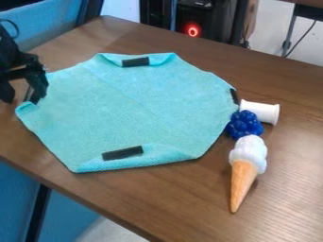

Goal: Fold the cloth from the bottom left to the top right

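Because the fold likely starts at left, black two-finger gripper [22, 97] hangs by that edge of the turquoise fabric cloth [132, 113], jaws parted. Cloth lies spread on brown wooden table [284, 165], presumably giving the corner room to lift.

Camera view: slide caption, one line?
Gripper at the left corner of a mostly spread teal cloth, toy ice cream cone lying on the table.
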Controlling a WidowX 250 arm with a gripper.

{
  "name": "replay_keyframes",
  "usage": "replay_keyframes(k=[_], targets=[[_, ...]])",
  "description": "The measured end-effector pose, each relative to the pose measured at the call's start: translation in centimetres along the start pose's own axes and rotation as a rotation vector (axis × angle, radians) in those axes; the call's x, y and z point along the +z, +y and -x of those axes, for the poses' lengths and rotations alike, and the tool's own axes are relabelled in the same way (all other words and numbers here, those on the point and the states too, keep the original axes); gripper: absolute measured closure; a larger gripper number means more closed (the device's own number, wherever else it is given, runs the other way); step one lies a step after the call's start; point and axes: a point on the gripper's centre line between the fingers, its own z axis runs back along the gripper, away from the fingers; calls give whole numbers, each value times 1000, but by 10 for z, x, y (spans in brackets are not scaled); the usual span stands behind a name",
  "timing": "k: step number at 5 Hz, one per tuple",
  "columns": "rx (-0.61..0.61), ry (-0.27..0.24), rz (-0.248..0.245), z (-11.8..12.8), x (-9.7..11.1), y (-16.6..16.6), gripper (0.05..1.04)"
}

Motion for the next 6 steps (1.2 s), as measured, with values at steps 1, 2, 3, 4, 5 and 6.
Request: replay_keyframes(k=[1, 2, 3, 4, 5, 6], targets=[[15, 8, -19, -1, -4, -2, 148], [32, 13, -37, -4, -9, 0, 441], [35, 58, -9, 0, -8, -8, 734], [37, 89, 16, 4, -6, -22, 931], [40, 91, 37, 4, 3, -34, 1015], [62, 110, 84, 0, 16, -57, 1028]])
